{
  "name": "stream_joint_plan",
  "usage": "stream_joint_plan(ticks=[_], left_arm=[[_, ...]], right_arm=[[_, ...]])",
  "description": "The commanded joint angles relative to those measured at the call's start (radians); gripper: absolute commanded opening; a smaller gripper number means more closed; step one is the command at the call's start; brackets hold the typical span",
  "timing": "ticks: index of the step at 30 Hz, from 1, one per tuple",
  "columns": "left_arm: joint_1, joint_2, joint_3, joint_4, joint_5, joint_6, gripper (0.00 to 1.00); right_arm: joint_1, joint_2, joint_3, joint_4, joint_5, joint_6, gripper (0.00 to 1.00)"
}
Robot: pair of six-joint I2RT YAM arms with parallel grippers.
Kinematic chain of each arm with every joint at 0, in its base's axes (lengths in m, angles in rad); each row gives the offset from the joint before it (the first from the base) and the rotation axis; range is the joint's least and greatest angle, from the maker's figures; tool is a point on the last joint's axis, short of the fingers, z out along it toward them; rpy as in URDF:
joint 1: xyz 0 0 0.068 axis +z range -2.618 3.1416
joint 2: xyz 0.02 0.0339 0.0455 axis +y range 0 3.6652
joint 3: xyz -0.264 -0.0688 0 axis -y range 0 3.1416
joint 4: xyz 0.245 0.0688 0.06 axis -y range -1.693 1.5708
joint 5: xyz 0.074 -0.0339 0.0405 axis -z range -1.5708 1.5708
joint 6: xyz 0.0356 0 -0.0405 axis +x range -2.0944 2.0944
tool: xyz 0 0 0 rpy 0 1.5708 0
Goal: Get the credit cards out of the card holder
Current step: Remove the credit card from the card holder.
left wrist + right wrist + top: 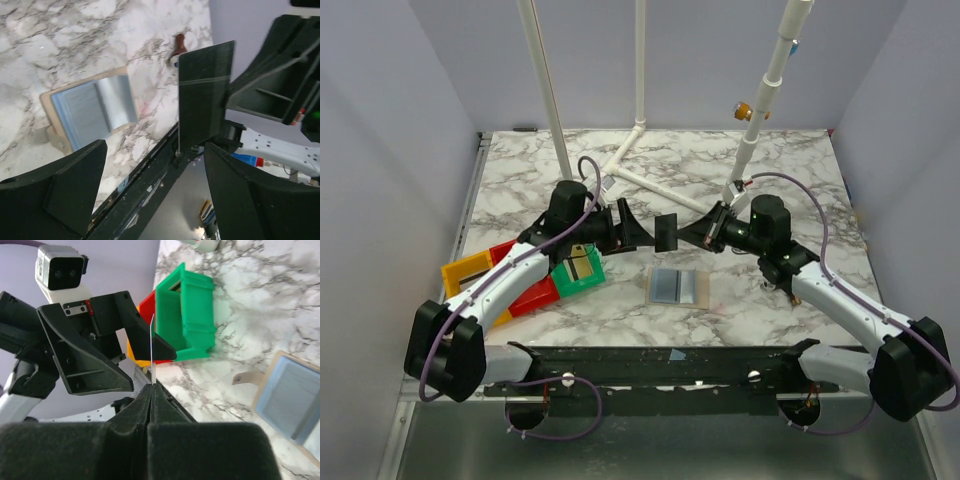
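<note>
- right fingers (132, 415) pressed together, pinching a credit card (205, 95) by one edge. The card stands upright in the air, edge-on to the right wrist view, with its dark face toward the left wrist view.
- left fingers (75, 190) spread wide and holding nothing. The tips sit just short of the card, and I see no contact.
- card holder (678, 287) lies flat on the tabletop (770, 160), near the front between the two arms and well apart from the held card. Its pale blue face is up. It probably has a second card inside, can't confirm.
- Doing it well:
  - It's only a thin edge pinch, so don't loosen until left has hold of the card, and move slowly with no wrist twist.
  - Left should close on the card before right lets go, or the card falls.
  - Lay the card flat on bare tabletop beside the holder, not on top of it.
- Pose:
  - Both arms reach in from the near corners, elbows out.
  - The wrists face each other over mid-tabletop, with the fingers roughly level and clear of the surface.
  - The left forearm passes over the red bin (530, 295) and yellow bin (465, 270), with the green bin beside it.
</note>
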Motion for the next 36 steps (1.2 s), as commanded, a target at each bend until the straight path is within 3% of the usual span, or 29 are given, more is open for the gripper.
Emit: stream_joint_plan(ticks=[1, 6, 12, 20, 23, 27, 28, 29, 30, 32, 34, 36], left_arm=[[0.025, -0.032, -0.041, 0.21, 0.157, -0.111, 0.78], [0.026, -0.001, -0.066, 0.329, 0.219, -0.194, 0.71], [0.026, 0.023, -0.089, 0.456, 0.261, -0.283, 0.6], [0.026, 0.027, -0.096, 0.507, 0.282, -0.325, 0.24], [0.025, 0.026, -0.098, 0.508, 0.284, -0.327, 0.03], [0.025, 0.022, -0.098, 0.503, 0.283, -0.322, 0.0], [0.025, 0.02, -0.096, 0.498, 0.28, -0.319, 0.0], [0.025, 0.018, -0.095, 0.491, 0.279, -0.314, 0.0], [0.025, 0.017, -0.093, 0.481, 0.276, -0.307, 0.0], [0.025, 0.007, -0.084, 0.433, 0.261, -0.28, 0.0], [0.026, -0.006, -0.068, 0.35, 0.232, -0.231, 0.0], [0.025, -0.025, -0.048, 0.248, 0.188, -0.169, 0.0]], right_arm=[[-0.008, 0.032, 0.008, 0.132, -0.137, 0.077, 0.01], [-0.008, 0.051, -0.019, 0.246, -0.195, 0.132, 0.01], [-0.008, 0.059, -0.032, 0.267, -0.209, 0.144, 0.01], [-0.009, 0.06, -0.049, 0.262, -0.202, 0.136, 0.01], [-0.008, 0.057, -0.047, 0.247, -0.195, 0.122, 0.01], [-0.009, 0.053, -0.039, 0.216, -0.184, 0.103, 0.01], [-0.009, 0.053, -0.032, 0.197, -0.178, 0.094, 0.04], [-0.008, 0.051, -0.026, 0.177, -0.167, 0.084, 0.16], [-0.01, 0.048, -0.02, 0.161, -0.159, 0.073, 0.44], [-0.008, 0.037, -0.011, 0.127, -0.136, 0.051, 0.85], [-0.009, 0.025, 0.009, 0.059, -0.097, 0.015, 1.0], [-0.008, 0.012, 0.026, -0.014, -0.044, -0.019, 1.0]])
